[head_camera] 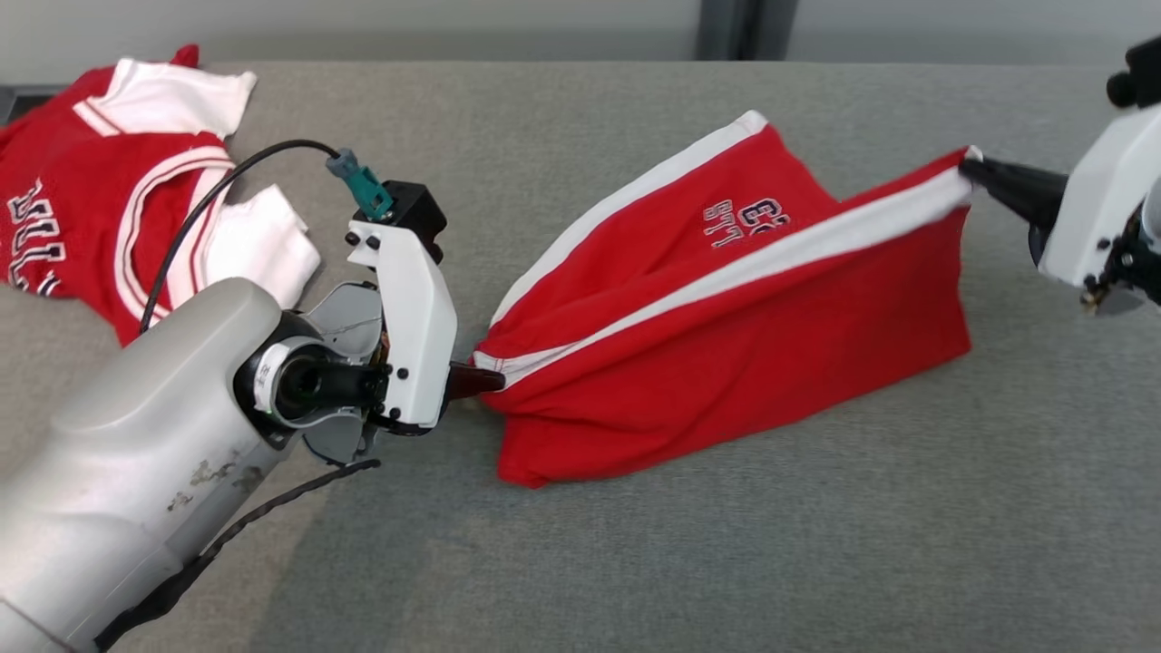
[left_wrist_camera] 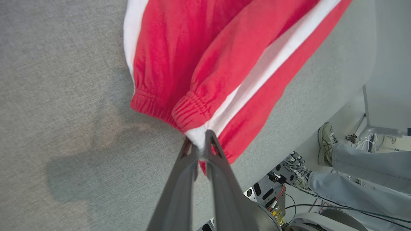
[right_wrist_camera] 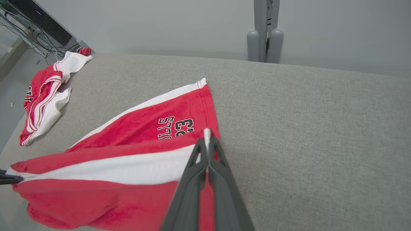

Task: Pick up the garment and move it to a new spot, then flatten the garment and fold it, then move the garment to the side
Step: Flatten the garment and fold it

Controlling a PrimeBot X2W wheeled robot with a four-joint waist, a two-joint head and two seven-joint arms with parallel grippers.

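The garment (head_camera: 726, 317) is a pair of red shorts with white side stripes and dark lettering, stretched between my two grippers above the grey table. My left gripper (head_camera: 485, 376) is shut on its elastic waistband at the white stripe, seen up close as the left gripper (left_wrist_camera: 199, 144) pinching the garment (left_wrist_camera: 205, 64). My right gripper (head_camera: 972, 168) is shut on the far hem corner of the same stripe; the right gripper (right_wrist_camera: 207, 141) holds the garment (right_wrist_camera: 128, 166) there. The lower part sags onto the table.
A second red and white garment (head_camera: 118, 218) lies crumpled at the table's far left corner, also as that red and white garment (right_wrist_camera: 45, 96). The grey table (head_camera: 726, 544) stretches wide in front. A person's legs and shoes (left_wrist_camera: 346, 163) stand beyond the table edge beside cables.
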